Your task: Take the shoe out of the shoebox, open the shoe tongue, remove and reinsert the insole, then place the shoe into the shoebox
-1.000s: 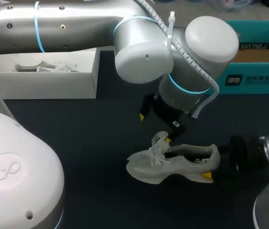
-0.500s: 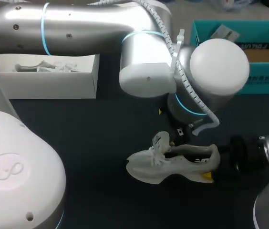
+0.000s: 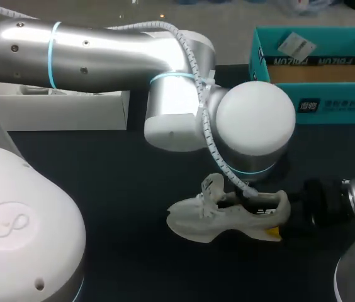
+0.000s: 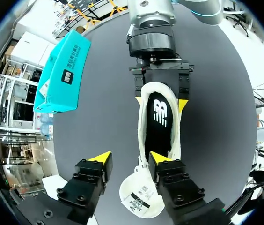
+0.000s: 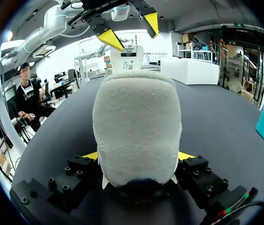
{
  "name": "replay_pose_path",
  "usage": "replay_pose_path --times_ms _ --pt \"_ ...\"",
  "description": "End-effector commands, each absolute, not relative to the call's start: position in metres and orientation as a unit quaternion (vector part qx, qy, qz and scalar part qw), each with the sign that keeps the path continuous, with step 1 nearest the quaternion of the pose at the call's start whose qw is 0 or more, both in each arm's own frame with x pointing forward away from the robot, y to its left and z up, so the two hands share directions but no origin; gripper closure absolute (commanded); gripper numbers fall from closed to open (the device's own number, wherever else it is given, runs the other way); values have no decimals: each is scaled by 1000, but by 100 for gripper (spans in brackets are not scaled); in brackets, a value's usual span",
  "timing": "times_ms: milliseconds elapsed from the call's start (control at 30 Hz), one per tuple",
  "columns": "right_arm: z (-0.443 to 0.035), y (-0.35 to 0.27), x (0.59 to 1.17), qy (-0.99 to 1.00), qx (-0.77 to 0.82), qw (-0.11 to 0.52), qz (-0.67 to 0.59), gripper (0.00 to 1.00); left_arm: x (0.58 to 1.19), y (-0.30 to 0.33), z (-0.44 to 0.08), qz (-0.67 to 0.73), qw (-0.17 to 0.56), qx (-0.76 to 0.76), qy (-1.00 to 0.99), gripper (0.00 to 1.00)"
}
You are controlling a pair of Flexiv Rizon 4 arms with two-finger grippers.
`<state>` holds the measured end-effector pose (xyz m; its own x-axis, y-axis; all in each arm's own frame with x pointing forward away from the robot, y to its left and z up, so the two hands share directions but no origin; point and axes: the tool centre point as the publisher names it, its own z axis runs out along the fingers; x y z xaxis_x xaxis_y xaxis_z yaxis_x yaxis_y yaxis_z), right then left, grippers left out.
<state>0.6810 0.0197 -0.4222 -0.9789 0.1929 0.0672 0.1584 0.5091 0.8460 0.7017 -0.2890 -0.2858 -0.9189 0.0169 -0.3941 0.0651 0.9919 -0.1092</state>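
Two arms: my left arm (image 3: pixel 165 107) reaches over the middle of the dark counter (image 3: pixel 102 189); my right arm (image 3: pixel 354 201) comes in low from its own side.
Shoe: the white sneaker (image 3: pixel 228 217) stands on its sole on the counter, well apart from the teal cardboard shoebox (image 3: pixel 316 69) at the far edge.
Right jaws: clamped on the sneaker's heel, one yellow tip on each side.
Left jaws: about half open and closing, gripping nothing. One finger (image 4: pixel 162 158) sits at the shoe's mouth just beside the white tongue (image 4: pixel 141 201); the other hangs over bare counter beside the shoe.
Tongue: lifted toward the toe, its label showing.
Insole: the black insole (image 4: pixel 159 112) lies flat inside, in plain view.
Step in hand: probably finishing the tongue and going for the insole.
Doing it well: hold the heel firm so the shoe cannot tip. Push the tongue fully clear, slip one finger under the insole's edge, pinch lightly, and lift along the shoe's length to avoid creasing it.
Elsewhere: a white open box (image 3: pixel 58 110) stands near the left arm.
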Motion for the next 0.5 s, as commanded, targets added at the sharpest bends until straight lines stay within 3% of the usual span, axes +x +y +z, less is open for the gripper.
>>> replay_pose_path --times_ms 33,500 --pt "-423 21 681 869 102 19 484 100 708 -272 -276 -154 154 64 974 100" --pt "-423 21 681 869 102 19 484 100 707 -273 -274 -67 177 96 977 100"
